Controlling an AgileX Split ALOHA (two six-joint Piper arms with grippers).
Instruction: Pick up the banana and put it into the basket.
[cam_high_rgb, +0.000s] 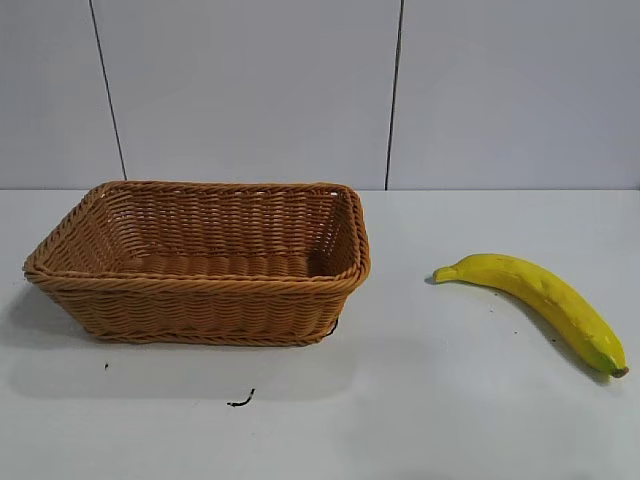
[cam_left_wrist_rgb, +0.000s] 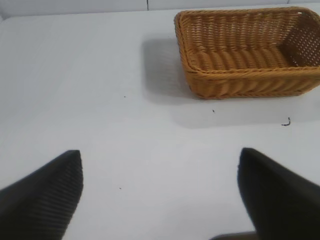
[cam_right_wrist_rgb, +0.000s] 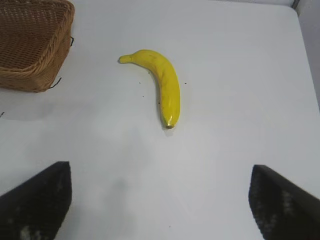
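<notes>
banana (cam_high_rgb: 545, 297) lies flat on the white counter (cam_high_rgb: 420, 400), well apart from the basket (cam_high_rgb: 200, 285) and to its right in the exterior view, stem end turned toward the basket and the blunt tip pointing away. the basket sits empty, with a small dark scrap (cam_high_rgb: 240, 401) on the counter in front of it. neither arm shows in the exterior view; we know them only from the wrist views. our right gripper (cam_right_wrist_rgb: 160, 200) hangs above bare counter short of the banana, its fingers (cam_right_wrist_rgb: 37, 200) spread wide and holding nothing. our left gripper (cam_left_wrist_rgb: 160, 195) sits over open counter with the basket farther off, fingers (cam_left_wrist_rgb: 45, 195) likewise apart and empty, and we judge it idle. the step in hand, as we read it, is the reach. to do it well, we should bring the right gripper over the thick middle of the banana, not the tapering ends, and turn the wrist so the fingers straddle the fruit across its width rather than along its curve. we should come down until the fingers bracket both sides close to the counter, then close gently, since a rounded skin may roll or slip under an off-centre pinch.
</notes>
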